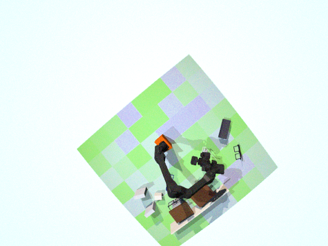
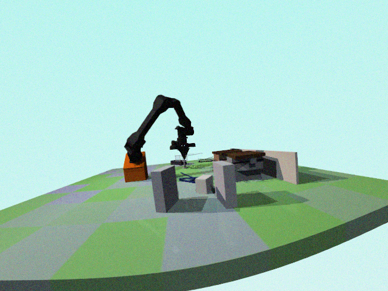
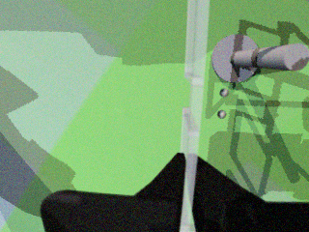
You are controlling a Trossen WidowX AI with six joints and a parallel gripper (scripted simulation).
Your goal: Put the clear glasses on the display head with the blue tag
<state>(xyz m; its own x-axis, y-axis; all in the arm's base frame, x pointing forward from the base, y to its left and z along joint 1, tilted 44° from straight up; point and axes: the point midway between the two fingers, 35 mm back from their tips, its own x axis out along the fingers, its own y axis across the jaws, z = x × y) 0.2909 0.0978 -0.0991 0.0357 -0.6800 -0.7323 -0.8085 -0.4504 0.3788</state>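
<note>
My gripper (image 2: 183, 157) (image 3: 184, 159) is shut on the clear glasses (image 2: 195, 154) (image 3: 198, 48), held above the floor. Their pale frame runs up through the wrist view between the fingertips, and one temple sticks out to the right in the exterior view. Two blocky display heads with brown tops stand side by side: one head (image 1: 181, 211) at the lower left, the other head (image 1: 201, 196) beside it, under the forearm. The gripper is off to the side of both, beyond the second head. No blue tag can be made out. Dark thin outlines show by the first head's front.
A small grey post (image 3: 285, 57) (image 2: 185, 164) stands near the gripper. Blue glasses (image 2: 188, 179) (image 1: 172, 176) lie partly under the arm. Black glasses (image 1: 237, 152) and a dark box (image 1: 225, 128) lie right. Pale blocks (image 2: 164, 189) (image 2: 225, 184) stand left. A pale panel (image 2: 288, 165) backs the heads.
</note>
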